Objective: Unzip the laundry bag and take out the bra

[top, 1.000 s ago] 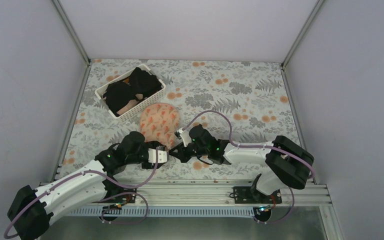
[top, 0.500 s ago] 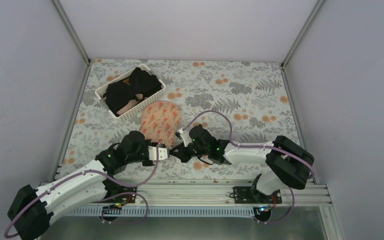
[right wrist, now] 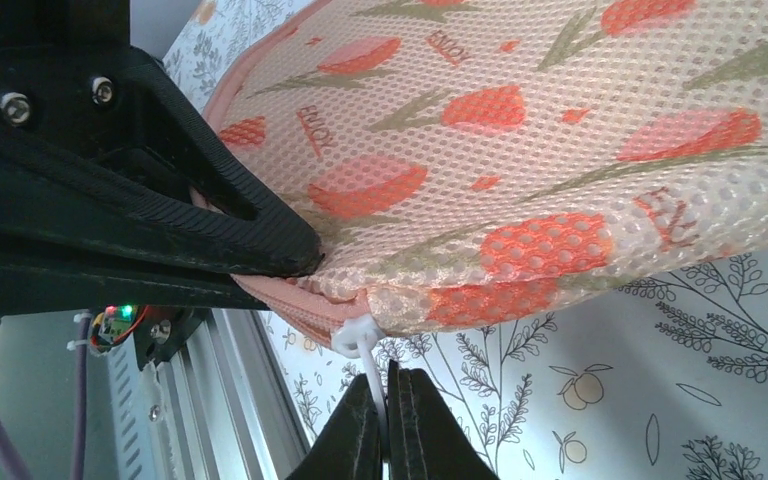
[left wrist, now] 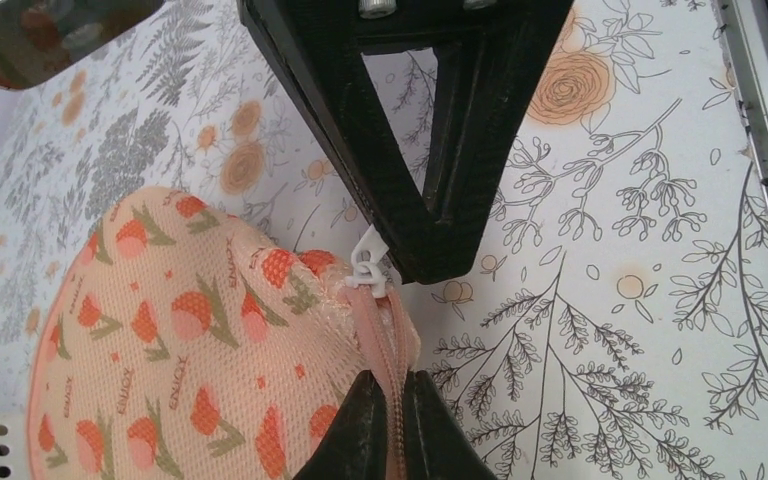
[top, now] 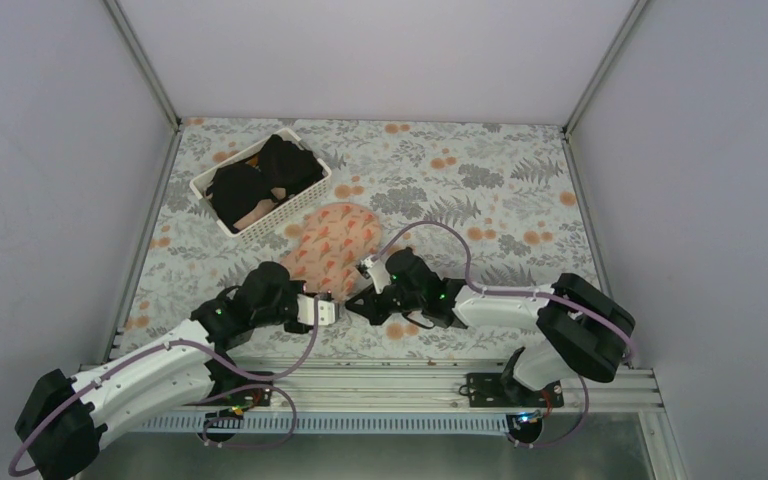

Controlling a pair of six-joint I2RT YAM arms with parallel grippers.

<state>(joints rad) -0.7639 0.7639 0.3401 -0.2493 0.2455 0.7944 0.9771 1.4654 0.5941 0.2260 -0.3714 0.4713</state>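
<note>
The laundry bag, pink mesh with orange-red flowers, lies between the basket and my arms, its near end raised off the cloth. My left gripper is shut on the bag's pink zip tape at that end; the jaws pinch the tape just below the slider. My right gripper is shut on the white zip pull, whose slider sits at the bag's near tip. The two grippers meet tip to tip. The bra is hidden.
A white slatted basket holding black clothes stands at the back left, close to the bag's far end. The aluminium rail runs along the near edge behind both grippers. Grey walls close in the left, right and back.
My left gripper has closed from open onto the zip tape. The bag's far end has swung slightly right. The right gripper has stayed shut on the pull.
</note>
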